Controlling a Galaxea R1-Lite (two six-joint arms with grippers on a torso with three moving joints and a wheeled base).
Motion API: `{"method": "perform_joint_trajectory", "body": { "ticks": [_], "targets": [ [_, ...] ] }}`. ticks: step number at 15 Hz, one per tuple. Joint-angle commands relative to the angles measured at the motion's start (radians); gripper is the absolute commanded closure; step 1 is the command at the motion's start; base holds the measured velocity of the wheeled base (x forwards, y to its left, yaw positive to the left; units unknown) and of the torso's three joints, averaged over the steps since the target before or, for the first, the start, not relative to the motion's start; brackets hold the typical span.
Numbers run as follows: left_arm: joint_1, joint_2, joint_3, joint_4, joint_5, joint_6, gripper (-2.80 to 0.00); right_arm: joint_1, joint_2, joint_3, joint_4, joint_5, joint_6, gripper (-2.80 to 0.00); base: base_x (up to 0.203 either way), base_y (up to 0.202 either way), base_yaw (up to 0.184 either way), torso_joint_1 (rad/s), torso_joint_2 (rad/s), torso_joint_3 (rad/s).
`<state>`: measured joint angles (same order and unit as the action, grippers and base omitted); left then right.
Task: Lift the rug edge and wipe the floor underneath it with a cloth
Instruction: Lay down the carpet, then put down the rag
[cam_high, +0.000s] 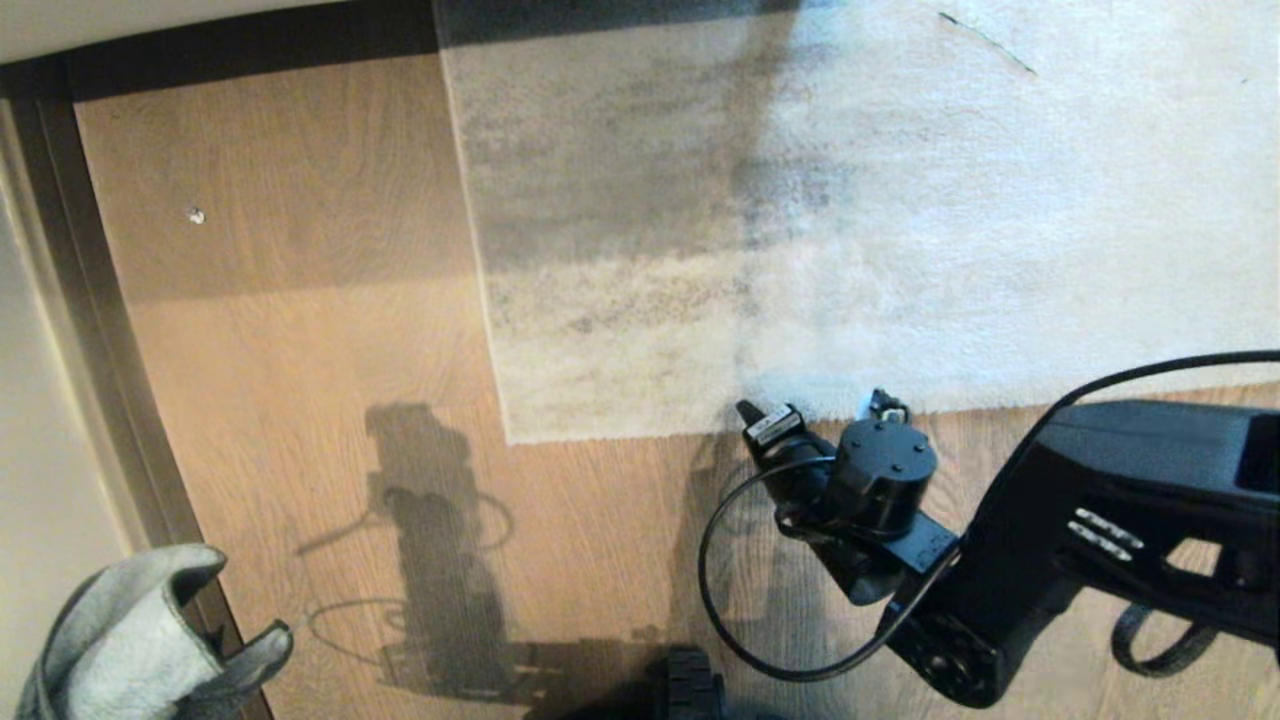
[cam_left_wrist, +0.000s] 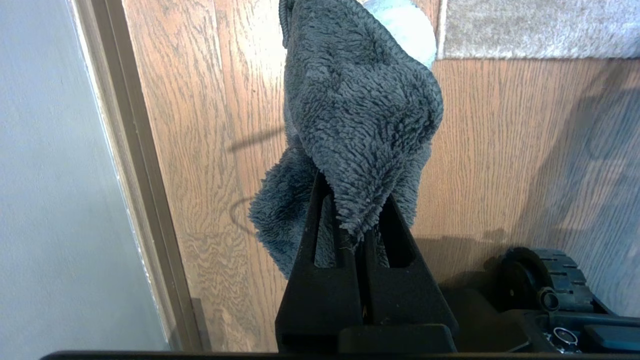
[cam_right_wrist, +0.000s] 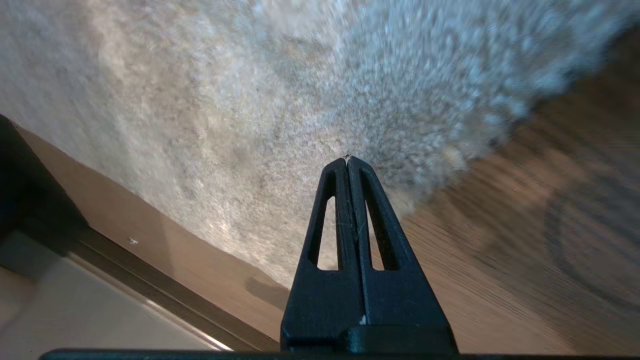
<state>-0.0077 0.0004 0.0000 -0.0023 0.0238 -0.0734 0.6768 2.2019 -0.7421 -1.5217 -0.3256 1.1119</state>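
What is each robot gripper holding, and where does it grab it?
The left gripper pinches the cloth by a bunched fold at its upper end. The right gripper is shut and holds nothing, near the rug edge.

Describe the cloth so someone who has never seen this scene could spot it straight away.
Start at the large pale rug on the brown wood floor, then look to the dark skirting strip along the wall. Beside it, the left gripper is shut on the cloth: a small, fluffy dark grey rag hanging bunched, unlike the flat rug.
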Motion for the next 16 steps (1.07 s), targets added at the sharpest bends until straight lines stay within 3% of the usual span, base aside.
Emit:
{"method": "perform_joint_trajectory", "body": {
  "ticks": [1,5,8,11,13,16],
  "targets": [
    [0.000,0.000,0.000,-0.001,0.001,0.000,0.00,-0.002,-0.099,0.038,-0.043,-0.026,-0.035,0.00,0.000,0.000,0.000,0.000,0.00,0.000],
    [0.000,0.000,0.000,-0.001,0.001,0.000,0.00,0.025,-0.314,0.154,-0.043,-0.056,-0.229,0.00,0.000,0.000,0.000,0.000,0.00,0.000],
    [0.000,0.000,0.000,-0.001,0.001,0.000,0.00,0.061,-0.497,0.360,-0.043,-0.090,-0.464,0.00,0.000,0.000,0.000,0.000,0.00,0.000],
    [0.000,0.000,0.000,-0.001,0.001,0.000,0.00,0.065,-0.630,0.622,-0.043,-0.122,-0.646,0.00,0.000,0.000,0.000,0.000,0.00,0.000],
    [0.000,0.000,0.000,-0.001,0.000,0.000,0.00,-0.028,-0.697,0.728,-0.043,-0.129,-0.736,0.00,0.000,0.000,0.000,0.000,0.00,0.000],
    [0.000,0.000,0.000,-0.001,0.001,0.000,0.00,-0.328,-0.767,0.738,-0.043,-0.131,-0.817,0.00,0.000,0.000,0.000,0.000,0.00,0.000]
  ]
}}
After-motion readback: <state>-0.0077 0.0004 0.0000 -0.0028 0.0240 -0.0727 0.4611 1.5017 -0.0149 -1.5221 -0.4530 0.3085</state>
